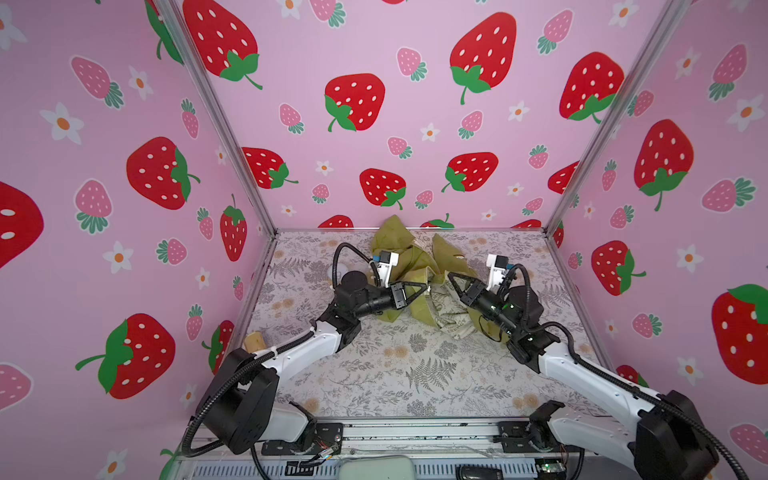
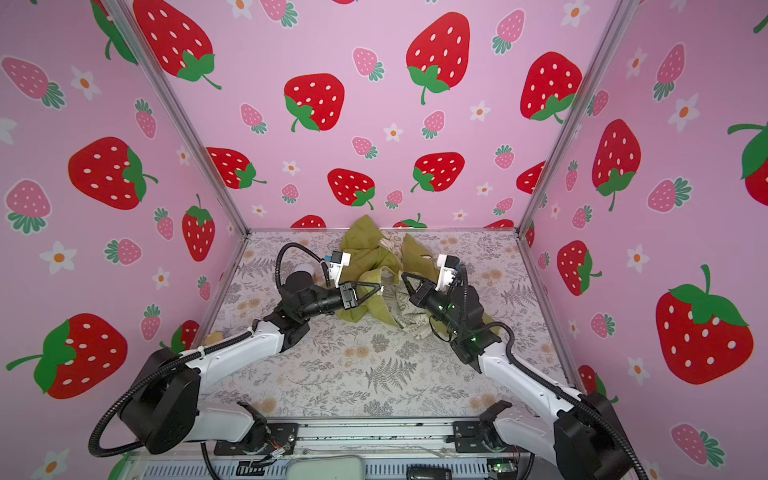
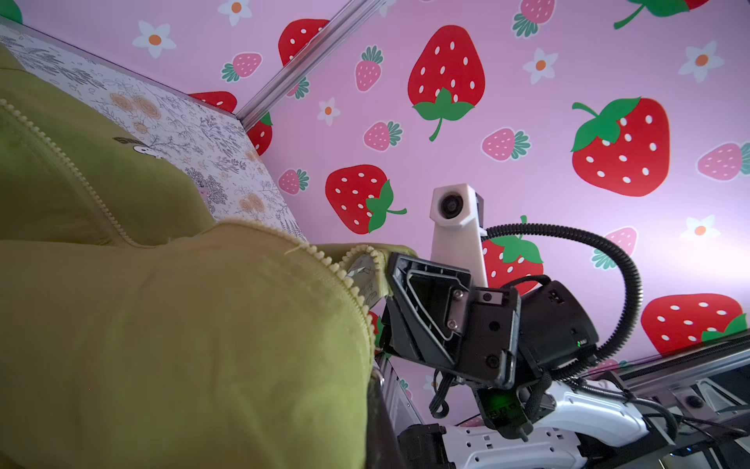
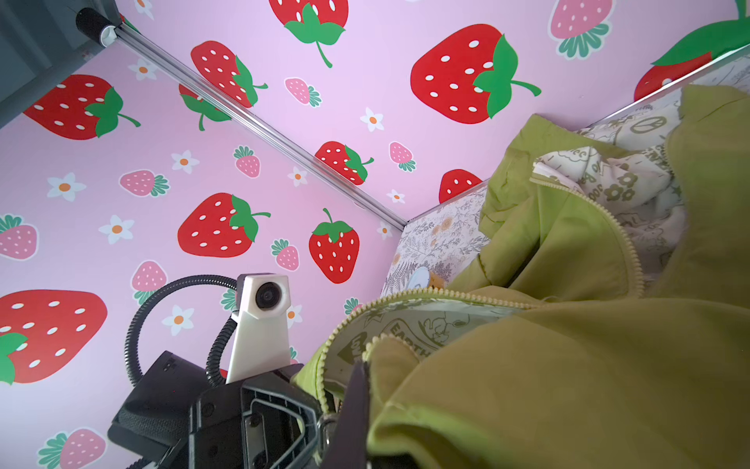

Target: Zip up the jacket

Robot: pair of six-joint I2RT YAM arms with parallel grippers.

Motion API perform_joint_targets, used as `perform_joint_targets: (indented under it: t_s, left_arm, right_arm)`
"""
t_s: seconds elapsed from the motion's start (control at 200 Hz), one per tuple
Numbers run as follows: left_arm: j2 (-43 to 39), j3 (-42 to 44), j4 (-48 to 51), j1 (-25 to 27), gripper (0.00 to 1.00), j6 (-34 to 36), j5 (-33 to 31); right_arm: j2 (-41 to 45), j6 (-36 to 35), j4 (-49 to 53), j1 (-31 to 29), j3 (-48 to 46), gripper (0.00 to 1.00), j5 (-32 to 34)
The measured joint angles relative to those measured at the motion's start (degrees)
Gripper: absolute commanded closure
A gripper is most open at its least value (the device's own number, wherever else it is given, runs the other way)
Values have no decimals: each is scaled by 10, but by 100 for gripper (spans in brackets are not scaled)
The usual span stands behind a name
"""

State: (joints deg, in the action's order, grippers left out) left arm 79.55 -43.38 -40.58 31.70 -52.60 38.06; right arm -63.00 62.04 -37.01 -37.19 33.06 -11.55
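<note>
Jacket (image 1: 415, 259) is lying bunched at the far middle of the tabletop (image 1: 415, 365), hood end toward the back wall, front unzipped. L claw (image 1: 427, 287) and R claw (image 1: 449, 276) are both sitting shut, tips nearly meeting, each pinching a front edge of the jacket. That's prob. to line up the two zip halves so the ends can seat before any pulling. Top views are giving layout only; the grips are reading too small there. L wrist view is showing the R claw (image 3: 391, 264) biting right at the zip teeth (image 3: 324, 260). R wrist view is adding the cream lining (image 4: 633, 191) gaping btwn the edges, w/ L claw (image 4: 312, 410) at the other row. Slider: can't tell where it's sitting.
</note>
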Motion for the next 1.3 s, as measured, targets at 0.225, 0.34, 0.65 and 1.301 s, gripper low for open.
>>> perform_joint_targets:
  t_s: [0.225,0.34,0.65,1.301]
  left_arm:
    - [0,1,-29,0,100,-23,6]
    - [0,1,-37,0,100,-35,8]
    - [0,1,-61,0,100,-61,16]
    - [8,1,-72,-1,100,-73,26]
  right_arm:
    - [-6,11,-22,-17,-8,100,17]
    - [-8,12,-42,-30,-8,100,24]
    - [-16,28,-68,-55,-8,100,49]
    - [-34,59,-84,-79,-8,100,72]
